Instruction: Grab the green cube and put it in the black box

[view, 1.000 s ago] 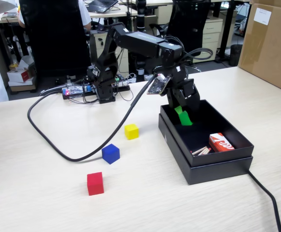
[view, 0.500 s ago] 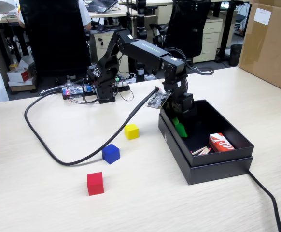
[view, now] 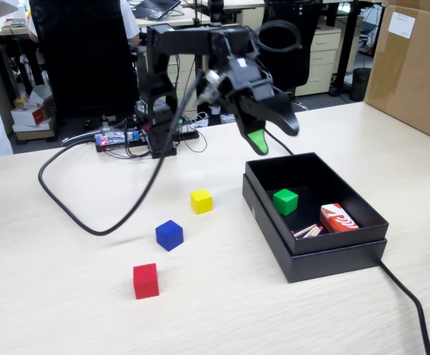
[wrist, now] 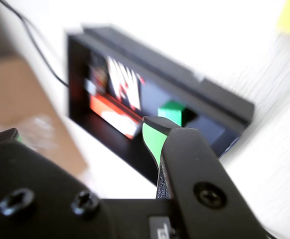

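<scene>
Table — green cube [view: 284, 200] now in black box [view: 363, 222]; gripper [view: 272, 137] lifted, empty.

You won't find any words or numbers here that you can read. The small red and white box [view: 338, 217] inside the black box [view: 312, 255] has a white mark on its top, but it is too small to make out in the fixed view and too blurry in the wrist view. The big brown carton [view: 413, 66] has a white sticker [view: 401, 24] on it, and you can't read what it says. A white letter shows at the bottom edge of the wrist view, cut off.
</scene>
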{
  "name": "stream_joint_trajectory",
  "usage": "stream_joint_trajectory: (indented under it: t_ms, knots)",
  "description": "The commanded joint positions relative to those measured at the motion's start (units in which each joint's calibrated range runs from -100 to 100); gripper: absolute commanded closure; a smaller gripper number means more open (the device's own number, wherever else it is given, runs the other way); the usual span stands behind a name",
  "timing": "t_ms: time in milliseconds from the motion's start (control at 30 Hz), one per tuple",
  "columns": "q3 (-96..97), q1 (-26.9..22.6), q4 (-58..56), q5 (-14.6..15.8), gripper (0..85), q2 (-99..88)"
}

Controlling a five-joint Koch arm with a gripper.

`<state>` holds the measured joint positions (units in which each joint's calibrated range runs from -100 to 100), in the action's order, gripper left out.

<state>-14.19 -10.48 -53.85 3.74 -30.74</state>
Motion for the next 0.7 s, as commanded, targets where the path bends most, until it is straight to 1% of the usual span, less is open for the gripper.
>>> stream_joint_trajectory:
  t_ms: [0, 67, 133, 233, 300, 367, 500, 667]
  knots:
    - [3.68, 3.66, 0.94, -0.1, 38.0, -17.28]
    - [9.3, 6.01, 1.54, -0.2, 38.0, -25.08]
    - [18.64, 8.21, 5.08, -0.44, 38.0, -34.95]
    - [32.05, 11.33, 6.03, -0.68, 37.9, -47.45]
    - [43.66, 12.5, 9.75, -1.37, 37.8, -55.03]
    - [55.17, 13.19, 15.8, -2.1, 37.6, -61.57]
    - [71.4, 12.6, 24.78, -1.71, 37.8, -65.35]
    - [87.27, 12.6, 41.11, -1.56, 37.5, -64.21]
